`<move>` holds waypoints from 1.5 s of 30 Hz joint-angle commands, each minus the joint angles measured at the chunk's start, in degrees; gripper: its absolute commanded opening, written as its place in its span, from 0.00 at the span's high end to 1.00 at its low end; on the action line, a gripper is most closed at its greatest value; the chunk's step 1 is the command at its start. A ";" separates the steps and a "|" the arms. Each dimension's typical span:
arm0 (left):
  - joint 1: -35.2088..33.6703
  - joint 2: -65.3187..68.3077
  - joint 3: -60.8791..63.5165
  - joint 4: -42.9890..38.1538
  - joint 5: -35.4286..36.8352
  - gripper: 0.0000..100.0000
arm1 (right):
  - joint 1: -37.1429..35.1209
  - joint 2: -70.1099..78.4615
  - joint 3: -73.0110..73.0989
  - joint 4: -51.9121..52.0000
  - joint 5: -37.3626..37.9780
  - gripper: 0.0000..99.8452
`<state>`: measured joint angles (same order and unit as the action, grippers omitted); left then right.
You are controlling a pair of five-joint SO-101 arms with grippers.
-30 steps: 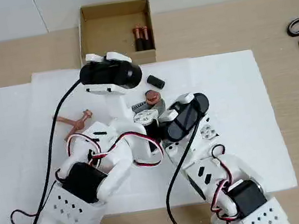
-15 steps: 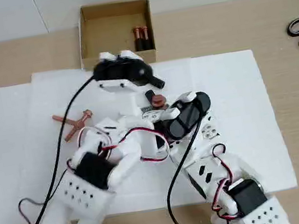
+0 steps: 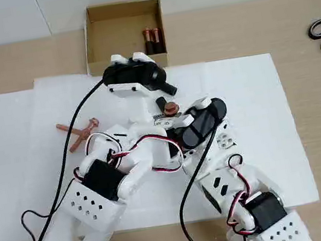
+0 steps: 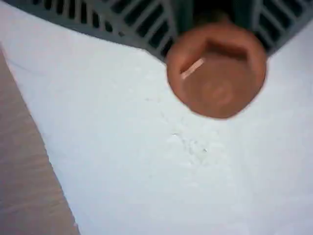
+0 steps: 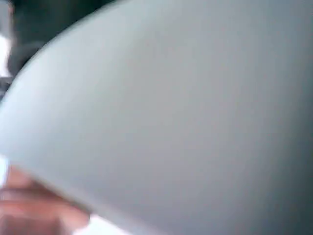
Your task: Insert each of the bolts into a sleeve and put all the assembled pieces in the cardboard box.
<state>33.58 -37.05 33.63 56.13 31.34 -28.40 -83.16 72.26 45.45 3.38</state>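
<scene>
Two loose bolts (image 3: 79,131) lay crossed on the white paper (image 3: 12,150), well off to the left claw's (image 3: 154,98) left; whether that claw was spread or pinched could not be told. A black sleeve (image 3: 169,88) lay just beside it. A bolt (image 3: 171,107) stood head-up at the left claw; the right claw's grip was likewise unclear. Beyond both claws, the cardboard box (image 3: 94,39) held two assembled pieces (image 3: 152,39).

White arms (image 3: 93,198), black servos (image 3: 132,79), seemingly red-white wires (image 3: 151,141)
</scene>
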 commanded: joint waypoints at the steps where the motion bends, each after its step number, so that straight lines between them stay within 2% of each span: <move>1: -0.97 0.53 0.40 0.35 -0.44 0.94 | -0.40 -0.92 -0.79 -1.01 0.26 1.00; 5: -0.97 0.26 0.57 0.35 -0.26 0.87 | -0.40 -0.92 -0.79 -1.01 0.26 1.00; 17: -1.14 -2.37 0.13 4.04 -0.18 0.86 | -0.31 -4.97 -0.44 -0.75 0.35 1.00; 24: -7.30 -10.99 1.80 6.68 -0.44 0.86 | 0.31 -7.69 -0.44 2.42 0.35 1.00; 29: -7.30 -14.24 2.95 9.67 -0.44 0.80 | 1.19 -8.04 -0.44 2.24 0.35 1.00; 33: -7.56 -16.79 2.95 11.69 -0.44 0.79 | 1.89 -8.04 -0.44 2.24 0.35 1.00; 38: -11.25 -20.13 2.77 18.81 -2.55 0.79 | 7.16 -7.96 -0.62 2.86 0.35 1.00; 45: -22.42 -21.54 2.77 32.88 -10.55 0.79 | 9.89 -7.16 -2.73 5.85 0.35 1.00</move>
<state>15.30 -57.71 36.88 85.32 23.43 -19.34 -90.11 72.26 51.16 3.74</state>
